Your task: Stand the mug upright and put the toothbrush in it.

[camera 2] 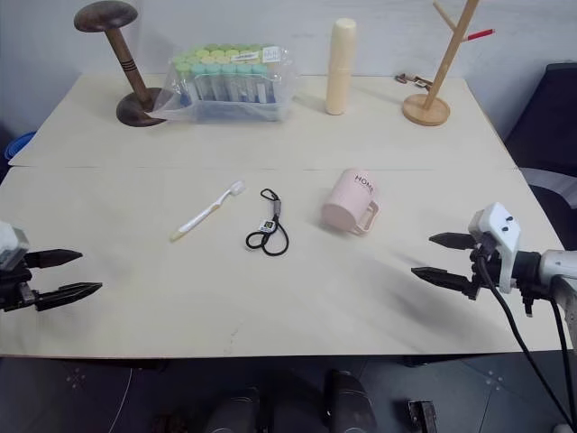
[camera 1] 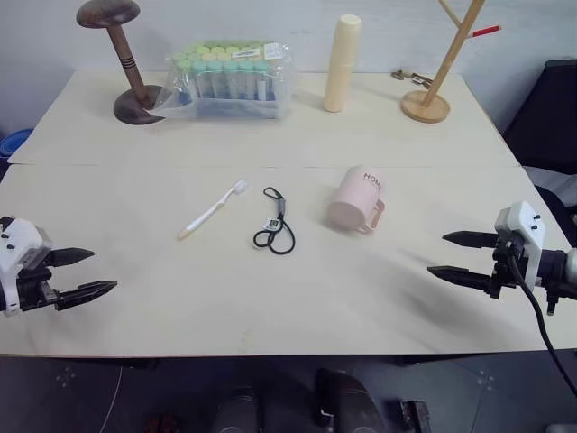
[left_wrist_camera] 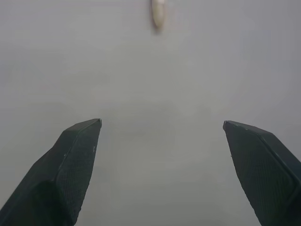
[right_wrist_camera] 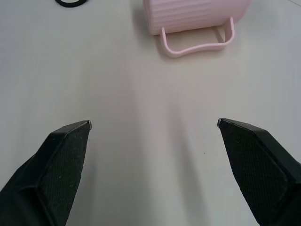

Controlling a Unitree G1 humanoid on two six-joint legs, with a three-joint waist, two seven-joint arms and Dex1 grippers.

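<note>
The pale pink mug (camera 1: 355,201) lies on its side near the middle of the table (camera 1: 379,298), handle toward the right front, "HOME" lettering facing up. The right wrist view shows its ribbed wall and handle (right_wrist_camera: 195,19). The cream-white toothbrush (camera 1: 213,209) lies flat to the mug's left, bristle head pointing to the back right. Its handle end (left_wrist_camera: 158,12) shows in the left wrist view. My left gripper (camera 1: 90,272) hovers open at the table's left front, empty. My right gripper (camera 1: 440,256) hovers open at the right front, empty, a short way from the mug.
A black cord loop with a tag (camera 1: 274,225) lies between toothbrush and mug. At the back stand a dark wooden stand (camera 1: 124,54), a clear pack of tubes (camera 1: 227,79), a tall cream bottle (camera 1: 342,63) and a wooden branch rack (camera 1: 442,63).
</note>
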